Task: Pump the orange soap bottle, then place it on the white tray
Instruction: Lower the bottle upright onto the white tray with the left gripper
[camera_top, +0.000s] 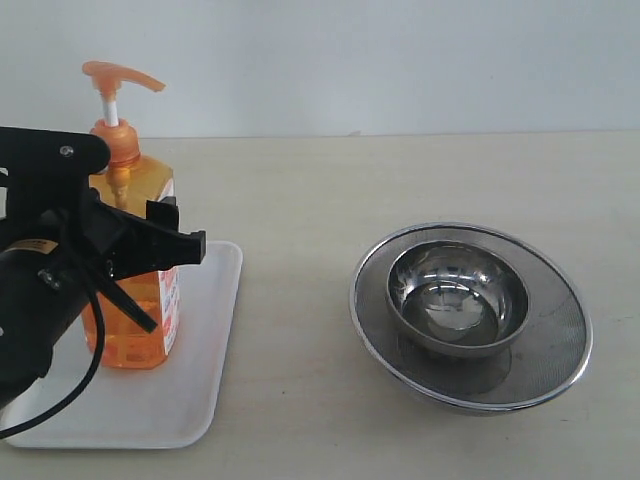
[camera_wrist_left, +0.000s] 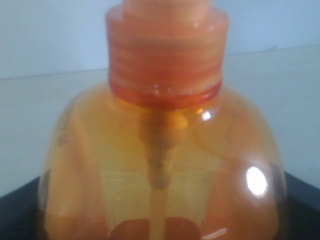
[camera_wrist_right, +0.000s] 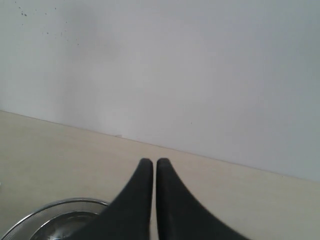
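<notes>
Exterior view: the orange soap bottle (camera_top: 125, 340) stands upright on the white tray (camera_top: 215, 330), near the tray's middle, pump head raised. My left gripper (camera_top: 180, 245) reaches in at shoulder height, one finger crossing the bottle's near face. Left wrist view: dark fingers (camera_wrist_left: 15, 215) flank the bottle's sides; I cannot tell whether they clamp it or merely sit beside it. Right wrist view: my right gripper (camera_wrist_right: 154, 162) has its fingers pressed together, grasping nothing, above the rim of the mesh strainer (camera_top: 560, 330). The strainer holds a steel bowl (camera_top: 458, 290) and lies well apart from the tray on the table (camera_top: 300, 190).
</notes>
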